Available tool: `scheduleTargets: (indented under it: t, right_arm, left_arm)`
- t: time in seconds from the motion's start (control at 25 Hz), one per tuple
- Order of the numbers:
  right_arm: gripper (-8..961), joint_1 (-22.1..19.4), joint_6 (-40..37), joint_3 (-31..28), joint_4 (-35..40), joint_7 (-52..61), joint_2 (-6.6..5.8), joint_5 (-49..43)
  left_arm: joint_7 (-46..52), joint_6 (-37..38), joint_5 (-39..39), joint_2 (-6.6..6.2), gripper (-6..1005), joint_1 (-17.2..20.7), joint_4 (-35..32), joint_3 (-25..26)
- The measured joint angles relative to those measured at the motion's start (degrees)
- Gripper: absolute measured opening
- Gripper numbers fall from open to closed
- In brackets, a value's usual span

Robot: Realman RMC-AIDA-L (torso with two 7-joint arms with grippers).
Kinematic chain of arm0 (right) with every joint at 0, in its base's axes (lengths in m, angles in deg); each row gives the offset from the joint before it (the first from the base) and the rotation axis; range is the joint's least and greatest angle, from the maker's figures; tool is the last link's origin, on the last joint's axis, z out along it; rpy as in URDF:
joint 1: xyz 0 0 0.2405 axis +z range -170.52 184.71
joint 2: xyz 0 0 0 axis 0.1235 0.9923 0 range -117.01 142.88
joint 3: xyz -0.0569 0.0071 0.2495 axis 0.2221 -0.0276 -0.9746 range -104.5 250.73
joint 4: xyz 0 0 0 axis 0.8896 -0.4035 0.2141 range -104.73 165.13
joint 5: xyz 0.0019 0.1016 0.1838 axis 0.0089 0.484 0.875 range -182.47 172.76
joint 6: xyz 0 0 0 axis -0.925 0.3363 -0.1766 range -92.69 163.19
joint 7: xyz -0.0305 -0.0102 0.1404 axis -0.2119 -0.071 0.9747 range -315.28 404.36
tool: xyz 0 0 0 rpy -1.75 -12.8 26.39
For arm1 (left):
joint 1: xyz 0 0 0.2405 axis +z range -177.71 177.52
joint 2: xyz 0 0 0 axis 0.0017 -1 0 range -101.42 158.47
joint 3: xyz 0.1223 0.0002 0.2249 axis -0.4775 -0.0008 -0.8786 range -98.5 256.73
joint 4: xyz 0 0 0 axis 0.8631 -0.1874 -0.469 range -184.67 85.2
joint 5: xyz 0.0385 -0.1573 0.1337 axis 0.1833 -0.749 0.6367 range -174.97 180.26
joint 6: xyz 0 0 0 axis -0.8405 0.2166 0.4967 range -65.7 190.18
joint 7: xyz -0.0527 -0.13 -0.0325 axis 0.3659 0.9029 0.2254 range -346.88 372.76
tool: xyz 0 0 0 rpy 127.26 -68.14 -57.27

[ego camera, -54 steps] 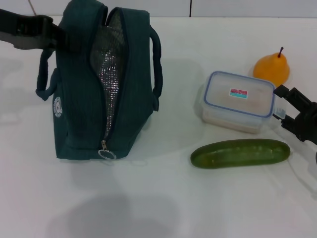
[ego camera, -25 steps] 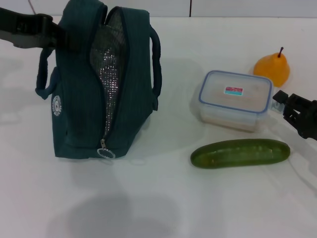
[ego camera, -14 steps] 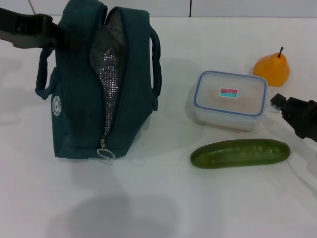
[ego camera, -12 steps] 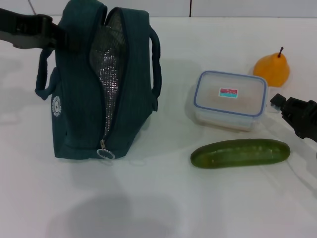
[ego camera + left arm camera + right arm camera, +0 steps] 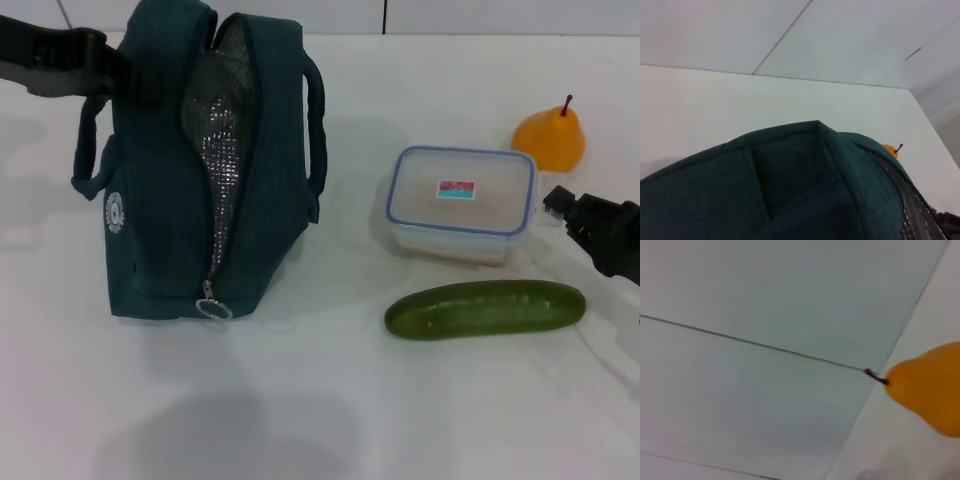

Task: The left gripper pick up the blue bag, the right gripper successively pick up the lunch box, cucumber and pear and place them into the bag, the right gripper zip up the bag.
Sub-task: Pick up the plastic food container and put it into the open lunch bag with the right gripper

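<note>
Lunch box [image 5: 461, 203], centre-right of frame, has slid toward the blue bag [image 5: 205, 160] over the last couple of seconds and squared up. Right gripper [image 5: 570, 208] at the right edge is touching its end, its fingers now closed; can't tell whether it's grasped or just pushed. Cucumber [image 5: 485, 308] and pear [image 5: 549, 139] haven't moved. Left gripper [image 5: 85, 60], upper left, still at the bag's handle [image 5: 88, 155], grip hidden. Bag unzipped; nothing packed yet.
</note>
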Motion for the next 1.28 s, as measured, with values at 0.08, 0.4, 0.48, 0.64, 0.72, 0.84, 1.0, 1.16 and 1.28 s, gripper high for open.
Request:
scheduleTargets:
  t: [0.08, 0.4, 0.48, 0.64, 0.72, 0.84, 1.0, 1.16, 1.28]
  right_arm:
    - [87, 0.0, -1.6, -0.3, 0.1, -0.5, 0.00, 0.2]
    - [88, 0.9, -5.4, -0.4, 0.6, -0.6, 0.06, 0.4]
    - [88, 1.0, -5.9, -0.5, 0.7, -0.6, 0.09, 0.5]
    - [88, 1.1, -6.8, -0.5, 0.8, -0.7, 0.16, 1.9]
    - [87, 1.1, -7.3, -0.5, 0.8, -0.7, 0.17, 2.6]
    - [87, 1.1, -8.0, -0.5, 0.8, -0.7, 0.16, 3.3]
    - [88, 1.2, -9.1, -0.5, 0.8, -0.8, 0.18, 4.4]
    - [87, 1.4, -11.1, -0.5, 0.8, -0.9, 0.23, 6.5]
    - [87, 2.0, -13.1, -0.5, 0.8, -0.9, 0.24, 8.5]
  left_arm:
    - [0.0, 0.0, 0.0, 0.00, 44, 0.0, 0.0, 0.0]
    - [0.0, -0.2, 0.0, 0.00, 44, -0.1, 0.0, 0.0]
    - [0.0, -0.2, 0.0, 0.00, 44, -0.2, 0.0, 0.0]
    - [0.0, -0.2, 0.0, 0.00, 44, -0.3, 0.0, 0.0]
    - [0.0, -0.3, 0.0, 0.00, 45, -0.3, 0.0, 0.0]
    - [0.0, -0.3, 0.0, 0.00, 45, -0.4, 0.0, 0.0]
    - [-0.1, -0.3, 0.0, 0.00, 45, -0.4, 0.0, 0.0]
    - [-0.1, -0.3, 0.0, 0.00, 45, -0.5, 0.0, 0.0]
    - [-0.1, -0.3, 0.0, 0.01, 45, -0.8, 0.0, 0.0]
